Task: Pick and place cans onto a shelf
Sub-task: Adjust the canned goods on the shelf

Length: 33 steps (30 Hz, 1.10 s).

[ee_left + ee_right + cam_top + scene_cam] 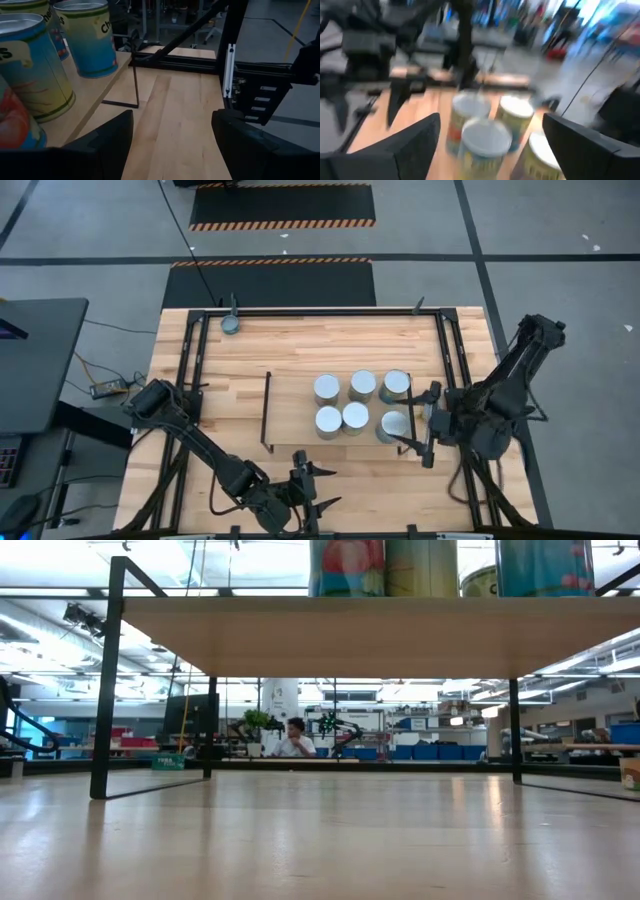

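Pincer on the right arm is spread open with nothing in it, sitting right at the shelf's right end, just off the nearest can. My guess is that it's either just let that one go or is lining up beside it. Its own camera is smeared with motion, so I can't tell if the tips touch the can.

6 cans are up on the shelf in 2 rows of 3, packed toward its right end, which makes sense since that's the side the right arm reaches from. The left third of the board is bare wood, so there's room for more. 1 more can sits alone near the counter's far left corner, well apart from everything. Reads to me like it's next in line, though it's a long reach for either arm.

Left pincer is parked at the counter's near edge, fingers apart and holding nothing, pointing along the shelf's near side. Looks like it's just waiting.

A person is sitting way back in the room behind the counter.
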Available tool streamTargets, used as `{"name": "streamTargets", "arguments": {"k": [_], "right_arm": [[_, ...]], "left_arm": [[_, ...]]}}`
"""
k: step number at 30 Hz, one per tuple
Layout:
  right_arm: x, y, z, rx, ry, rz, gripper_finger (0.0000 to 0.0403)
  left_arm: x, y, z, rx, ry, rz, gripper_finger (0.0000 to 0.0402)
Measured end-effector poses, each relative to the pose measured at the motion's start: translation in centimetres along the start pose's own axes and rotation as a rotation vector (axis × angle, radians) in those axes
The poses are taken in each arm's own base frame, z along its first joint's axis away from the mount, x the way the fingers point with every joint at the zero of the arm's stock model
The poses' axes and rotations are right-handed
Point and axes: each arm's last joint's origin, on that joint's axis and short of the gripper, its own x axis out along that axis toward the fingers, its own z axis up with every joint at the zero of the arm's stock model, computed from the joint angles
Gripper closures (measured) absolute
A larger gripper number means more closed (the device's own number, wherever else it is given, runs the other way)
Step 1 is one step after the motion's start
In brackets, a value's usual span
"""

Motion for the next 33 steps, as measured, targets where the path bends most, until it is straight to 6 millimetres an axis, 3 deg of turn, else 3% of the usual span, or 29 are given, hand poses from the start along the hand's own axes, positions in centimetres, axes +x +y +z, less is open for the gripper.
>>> {"name": "streamTargets", "arguments": {"k": [6,11,17,25,33], "right_arm": [[0.4,-3.0,0.3,0.071,0.314,0.096,0.0112],[0.8,-3.5,-0.7,0.056,0.434,0.137,0.0184],[1.3,-3.6,-0.8,0.060,0.452,0.149,0.0254],[1.6,-3.6,-1.1,0.064,0.504,0.211,0.0294],[2.1,-3.6,-1.9,0.071,0.527,0.218,0.0307]], "left_arm": [[0.0,0.0,0.0,0.000,0.000,0.000,0.0127],[0.1,0.0,0.0,0.001,0.000,0.002,0.0127],[0.0,0.0,0.0,0.003,0.001,0.002,0.0127],[-0.3,-0.4,0.3,0.053,-0.027,-0.017,0.0127],[-1.1,-0.4,1.4,0.076,-0.064,-0.029,0.0127]]}}
